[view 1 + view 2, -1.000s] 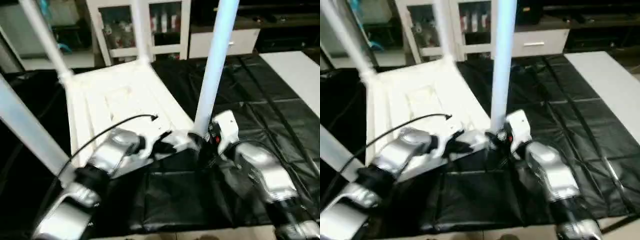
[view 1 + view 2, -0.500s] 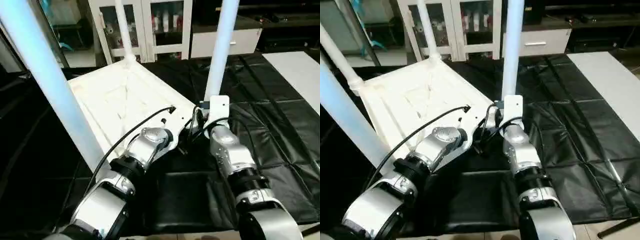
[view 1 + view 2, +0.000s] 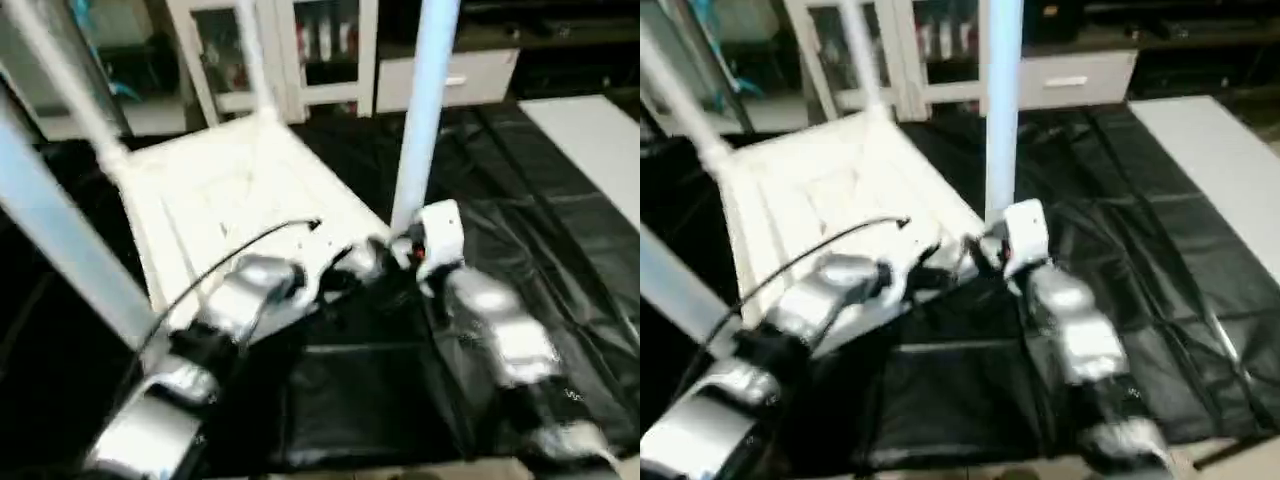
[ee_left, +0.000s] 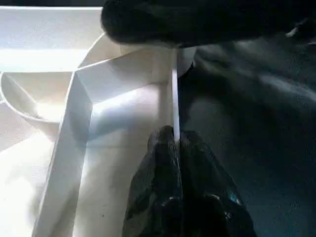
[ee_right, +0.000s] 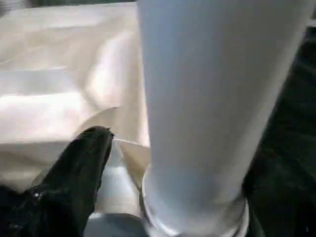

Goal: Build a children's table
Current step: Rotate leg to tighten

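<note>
While the upturned tabletop (image 3: 230, 200) lay on the black-covered work surface (image 3: 560, 250) with its legs standing up from the corner sockets, the left gripper (image 4: 175, 148) pinched a thin rib at the near edge, fingers closed on it. To its right, the near right leg (image 3: 425, 110) rose beside the right gripper (image 5: 84, 163); one black finger showed clear of it, gripping nothing. The plastic looked light, stiff and smooth; ribs and leg bases seemed the safest holds.

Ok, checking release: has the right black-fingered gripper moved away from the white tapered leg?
No: the right gripper still sits at the base of the white leg.
</note>
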Controlling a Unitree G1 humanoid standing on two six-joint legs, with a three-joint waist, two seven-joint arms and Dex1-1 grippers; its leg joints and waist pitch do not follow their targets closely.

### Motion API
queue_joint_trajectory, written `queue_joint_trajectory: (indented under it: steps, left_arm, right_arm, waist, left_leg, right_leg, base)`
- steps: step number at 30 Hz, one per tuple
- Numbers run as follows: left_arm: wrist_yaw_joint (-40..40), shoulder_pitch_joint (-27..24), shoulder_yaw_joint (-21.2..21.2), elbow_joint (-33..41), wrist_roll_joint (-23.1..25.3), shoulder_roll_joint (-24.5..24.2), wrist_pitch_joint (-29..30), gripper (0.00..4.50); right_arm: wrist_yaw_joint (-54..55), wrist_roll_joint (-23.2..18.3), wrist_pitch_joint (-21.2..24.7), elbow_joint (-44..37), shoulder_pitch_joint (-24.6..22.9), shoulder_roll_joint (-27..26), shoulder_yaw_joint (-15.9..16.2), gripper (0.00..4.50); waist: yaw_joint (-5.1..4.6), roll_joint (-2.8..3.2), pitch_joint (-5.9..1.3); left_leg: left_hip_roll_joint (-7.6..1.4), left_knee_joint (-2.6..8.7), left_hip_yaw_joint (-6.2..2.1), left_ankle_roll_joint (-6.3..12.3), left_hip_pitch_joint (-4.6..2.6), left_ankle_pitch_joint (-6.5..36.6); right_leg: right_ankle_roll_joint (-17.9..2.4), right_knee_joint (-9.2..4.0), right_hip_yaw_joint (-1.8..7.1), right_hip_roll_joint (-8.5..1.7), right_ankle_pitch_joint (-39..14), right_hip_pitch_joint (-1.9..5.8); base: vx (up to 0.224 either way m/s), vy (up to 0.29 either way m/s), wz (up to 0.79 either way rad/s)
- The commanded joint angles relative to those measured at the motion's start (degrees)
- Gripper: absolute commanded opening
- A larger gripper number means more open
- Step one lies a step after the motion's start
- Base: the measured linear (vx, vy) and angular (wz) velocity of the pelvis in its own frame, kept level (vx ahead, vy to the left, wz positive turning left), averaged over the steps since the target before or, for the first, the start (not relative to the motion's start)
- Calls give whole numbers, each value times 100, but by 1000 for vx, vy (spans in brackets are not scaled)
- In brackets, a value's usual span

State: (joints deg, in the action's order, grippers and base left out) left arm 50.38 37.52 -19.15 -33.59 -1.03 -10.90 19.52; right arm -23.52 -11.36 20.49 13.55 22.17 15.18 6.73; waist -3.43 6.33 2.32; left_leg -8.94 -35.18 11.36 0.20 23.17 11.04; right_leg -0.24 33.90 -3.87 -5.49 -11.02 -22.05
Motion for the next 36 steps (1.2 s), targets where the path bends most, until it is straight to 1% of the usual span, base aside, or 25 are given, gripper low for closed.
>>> queue_joint_trajectory:
  steps: [1, 2, 3, 4, 5, 6, 7, 9, 10, 11, 12, 13, 16, 17, 19, 21, 22, 23, 24, 27, 30, 31, 36]
  left_arm:
    - [851, -132, -277, 565, -133, -328, 104, 0]
    - [921, -152, -297, 615, -137, -365, 125, 0]
    - [1181, -230, -365, 785, -176, -487, 88, 0]
    - [1726, -392, -488, 1144, -343, -719, 52, 0]
    - [1806, -415, -504, 1197, -376, -751, 53, 0]
    - [1960, -460, -529, 1310, -451, -810, 86, 0]
    - [2166, -521, -566, 1469, -552, -895, 146, 0]
    - [2267, -557, -586, 1563, -602, -944, 192, 0]
    - [2373, -610, -611, 1716, -661, -1018, 290, 0]
    - [2413, -631, -618, 1784, -672, -1043, 331, 0]
    - [2462, -655, -626, 1865, -685, -1072, 387, 0]
    - [2491, -669, -634, 1908, -689, -1092, 412, 0]
    - [2521, -696, -621, 1966, -678, -1113, 445, 0]
    - [2512, -697, -622, 1961, -656, -1120, 439, 0]
    - [2499, -679, -639, 1953, -644, -1125, 446, 0]
    - [2485, -674, -649, 1970, -645, -1138, 464, 0]
    - [2476, -669, -651, 1989, -651, -1149, 486, 0]
    - [2475, -669, -651, 1992, -651, -1150, 490, 0]
    - [2471, -675, -650, 2019, -644, -1156, 519, 0]
    - [2459, -675, -651, 2021, -629, -1157, 531, 0]
    - [2452, -676, -664, 2011, -609, -1159, 527, 0]
    - [2447, -674, -669, 1997, -596, -1160, 519, 0]
    - [2396, -667, -693, 1941, -532, -1152, 494, 0]
  right_arm:
    - [-1062, -202, 218, -641, -246, 556, 326, 414]
    - [-1166, -205, 218, -702, -280, 637, 360, 414]
    - [-1441, -224, 283, -876, -383, 863, 430, 414]
    - [-1987, -305, 420, -1176, -586, 1311, 557, 414]
    - [-2062, -318, 436, -1213, -614, 1374, 575, 414]
    - [-2198, -342, 466, -1276, -666, 1484, 595, 414]
    - [-2358, -371, 506, -1347, -733, 1619, 602, 414]
    - [-2434, -382, 532, -1386, -770, 1690, 593, 414]
    - [-2534, -423, 601, -1461, -823, 1795, 565, 414]
    - [-2583, -452, 633, -1491, -839, 1840, 551, 414]
    - [-2646, -488, 665, -1520, -857, 1892, 533, 414]
    - [-2690, -515, 673, -1520, -865, 1918, 523, 414]
    - [-2776, -552, 702, -1489, -870, 1918, 484, 414]
    - [-2801, -523, 681, -1445, -860, 1908, 483, 389]
    - [-2826, -502, 653, -1392, -844, 1907, 483, 380]
    - [-2829, -512, 657, -1388, -837, 1905, 478, 366]
    - [-2834, -533, 673, -1396, -832, 1905, 474, 356]
    - [-2838, -538, 676, -1398, -833, 1906, 473, 349]
    - [-2868, -578, 702, -1410, -836, 1910, 472, 344]
    - [-2901, -567, 705, -1426, -845, 1913, 473, 320]
    - [-2924, -558, 686, -1421, -864, 1905, 472, 303]
    - [-2931, -557, 680, -1420, -872, 1901, 477, 288]
    - [-2939, -559, 666, -1410, -894, 1874, 489, 278]
  waist:
    - [82, -62, -334]
    - [100, -55, -337]
    - [100, -55, -337]
    - [148, -67, -327]
    - [181, -64, -327]
    - [188, -59, -318]
    - [231, -62, -317]
    - [256, -64, -310]
    - [268, -64, -303]
    - [278, -79, -303]
    - [283, -71, -305]
    - [286, -65, -309]
    - [295, -77, -312]
    - [297, -80, -316]
    - [305, -80, -324]
    - [295, -84, -325]
    - [290, -90, -324]
    - [289, -79, -329]
    - [285, -86, -326]
    - [295, -79, -323]
    - [297, -81, -332]
    - [296, -78, -333]
    - [301, -79, -340]
  left_leg:
    - [-454, 500, -243, 575, -157, 1394]
    - [-458, 503, -238, 539, -176, 1402]
    - [-458, 503, -238, 539, -176, 1402]
    - [-460, 515, -240, 481, -175, 1420]
    - [-465, 524, -236, 455, -185, 1455]
    - [-468, 529, -226, 438, -196, 1482]
    - [-463, 529, -214, 364, -212, 1536]
    - [-462, 531, -212, 304, -224, 1588]
    - [-462, 540, -210, 240, -230, 1641]
    - [-462, 549, -218, 208, -221, 1663]
    - [-460, 551, -220, 199, -221, 1667]
    - [-464, 550, -222, 184, -227, 1659]
    - [-446, 537, -216, 179, -216, 1590]
    - [-438, 527, -214, 189, -211, 1542]
    - [-436, 518, -216, 234, -205, 1427]
    - [-433, 516, -220, 250, -191, 1410]
    - [-431, 513, -220, 270, -195, 1407]
    - [-433, 507, -217, 279, -207, 1403]
    - [-432, 505, -215, 283, -204, 1418]
    - [-435, 509, -218, 271, -210, 1441]
    - [-433, 504, -221, 278, -205, 1385]
    - [-432, 502, -219, 287, -205, 1363]
    - [-431, 491, -221, 316, -204, 1299]
  right_leg:
    - [-1318, -384, 219, -354, -869, 233]
    - [-1322, -379, 223, -347, -860, 216]
    - [-1322, -379, 223, -347, -860, 216]
    - [-1329, -376, 234, -355, -855, 220]
    - [-1316, -372, 238, -355, -889, 228]
    - [-1324, -383, 249, -358, -926, 201]
    - [-1360, -384, 254, -359, -991, 183]
    - [-1347, -392, 261, -359, -1084, 173]
    - [-1334, -393, 268, -352, -1144, 163]
    - [-1313, -389, 269, -355, -1184, 176]
    - [-1301, -392, 268, -355, -1194, 178]
    - [-1289, -388, 270, -354, -1185, 174]
    - [-1282, -386, 271, -356, -1122, 179]
    - [-1280, -388, 271, -357, -1105, 179]
    - [-1287, -378, 266, -354, -1017, 187]
    - [-1287, -375, 262, -356, -1008, 197]
    - [-1292, -377, 262, -357, -1022, 196]
    - [-1297, -382, 261, -354, -1029, 188]
    - [-1300, -383, 262, -352, -1043, 190]
    - [-1282, -386, 260, -349, -1125, 187]
    - [-1289, -377, 258, -348, -1039, 195]
    - [-1294, -374, 256, -344, -1008, 195]
    - [-1306, -366, 253, -345, -964, 202]
  base:
    - [0, 0, 0]
    - [0, 0, 0]
    - [0, 0, 0]
    - [0, 0, 0]
    - [0, 0, 0]
    - [0, 0, 0]
    - [0, 0, 0]
    - [0, 0, 0]
    - [0, 0, 0]
    - [0, 0, 0]
    - [0, 0, 0]
    - [0, 0, 0]
    - [0, 0, 0]
    - [0, 0, 0]
    - [0, 0, 0]
    - [0, 0, 0]
    - [0, 0, 0]
    - [0, 0, 0]
    - [0, 0, 0]
    - [0, 0, 0]
    - [0, 0, 0]
    - [0, 0, 0]
    - [0, 0, 0]
